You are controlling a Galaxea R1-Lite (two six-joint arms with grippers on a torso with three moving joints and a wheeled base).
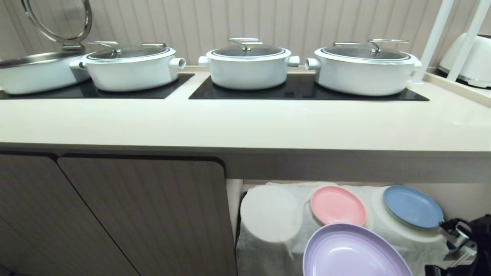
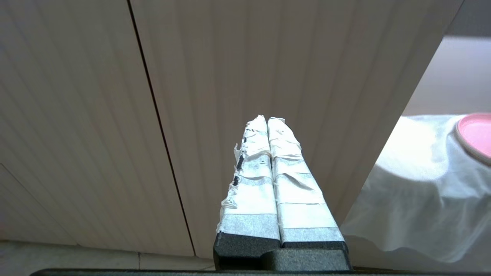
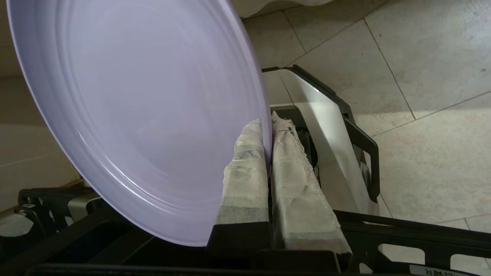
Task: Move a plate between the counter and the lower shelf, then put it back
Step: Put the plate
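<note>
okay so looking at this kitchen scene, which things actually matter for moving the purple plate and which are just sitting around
In the job:
- lilac plate, clamped at its rim by the right gripper
- counter
- lower shelf with its white cloth

Just lying about:
- pink plate and blue plate on the shelf
- three lidded white pots
- left gripper, shut, by the cabinet door

Counter (image 1: 245,126): four white pots (image 1: 248,65). Cloth-draped lower shelf (image 1: 268,245): pink plate (image 1: 337,206), blue plate (image 1: 412,207).

The lilac plate (image 1: 355,253) runs off the head view's bottom edge; the right claw holding it stays unseen there.
</note>
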